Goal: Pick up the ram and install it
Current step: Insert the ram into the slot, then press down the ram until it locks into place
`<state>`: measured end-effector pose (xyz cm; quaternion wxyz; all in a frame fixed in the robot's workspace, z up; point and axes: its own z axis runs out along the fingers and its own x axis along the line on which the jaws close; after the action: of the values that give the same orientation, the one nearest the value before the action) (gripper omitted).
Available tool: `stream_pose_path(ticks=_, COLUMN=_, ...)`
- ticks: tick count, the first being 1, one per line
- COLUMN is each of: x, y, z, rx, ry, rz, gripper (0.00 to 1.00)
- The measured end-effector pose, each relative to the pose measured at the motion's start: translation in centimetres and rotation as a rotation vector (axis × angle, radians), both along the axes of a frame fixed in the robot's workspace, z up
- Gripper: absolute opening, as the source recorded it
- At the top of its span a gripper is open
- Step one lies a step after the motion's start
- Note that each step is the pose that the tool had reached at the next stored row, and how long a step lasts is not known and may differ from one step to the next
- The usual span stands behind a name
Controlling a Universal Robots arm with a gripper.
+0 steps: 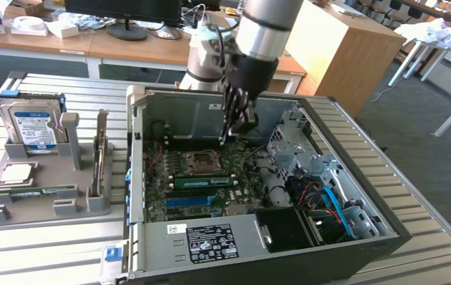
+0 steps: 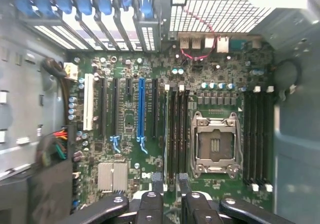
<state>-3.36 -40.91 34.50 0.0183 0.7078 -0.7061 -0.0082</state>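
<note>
Slatted metal table (image 1: 43, 255) carries an open computer case (image 1: 186, 113), with office desks behind. Your gripper (image 1: 236, 133) hangs inside the case, up above the motherboard (image 1: 156, 205). The ram (image 1: 202, 178) stands on edge in a slot just beside the processor socket (image 1: 202, 160), apart from the fingers.

Over to the wrist view: your gripper (image 2: 170, 184) has its fingers (image 2: 157, 181) spread, nothing pinched between them. It is poised over the dark memory slots (image 2: 177, 134) next to the processor socket (image 2: 214, 144).
</note>
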Motion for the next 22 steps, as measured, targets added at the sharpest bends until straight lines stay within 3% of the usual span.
stream_pose_path(ticks=7, x=0.0, y=0.00, z=2.34, rx=-0.0001, ry=0.0001, rz=0.000, gripper=0.25)
stream_pose_path(ticks=22, x=0.0, y=0.00, z=2.76, rx=0.0000, ry=0.0000, rz=0.000, gripper=0.25)
